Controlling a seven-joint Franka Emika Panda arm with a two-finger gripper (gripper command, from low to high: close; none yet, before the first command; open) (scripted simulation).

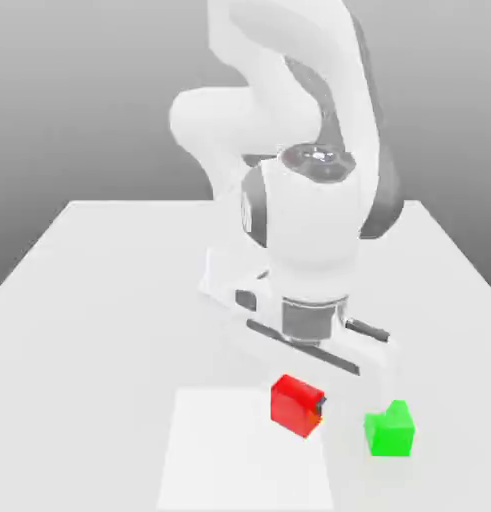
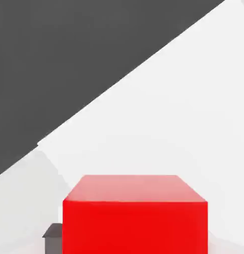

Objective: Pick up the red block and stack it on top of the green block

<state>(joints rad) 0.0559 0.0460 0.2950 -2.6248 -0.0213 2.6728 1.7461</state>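
Behind the pale desk point(image 1: 99, 330), a plain grey backdrop point(image 1: 79, 110) darkens toward the desk's far edge. A brighter white rectangle point(image 1: 229, 460) lies on its near part.

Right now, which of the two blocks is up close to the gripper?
The red block, the one toward the exterior view's left; the green block sits apart from it.

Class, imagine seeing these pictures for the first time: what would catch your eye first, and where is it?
Probably the vivid red block, below the arm's hand in the exterior view and large in the hand view. Next might come the bright green block, over towards the exterior view's right. The bulky white robot arm looms above both.
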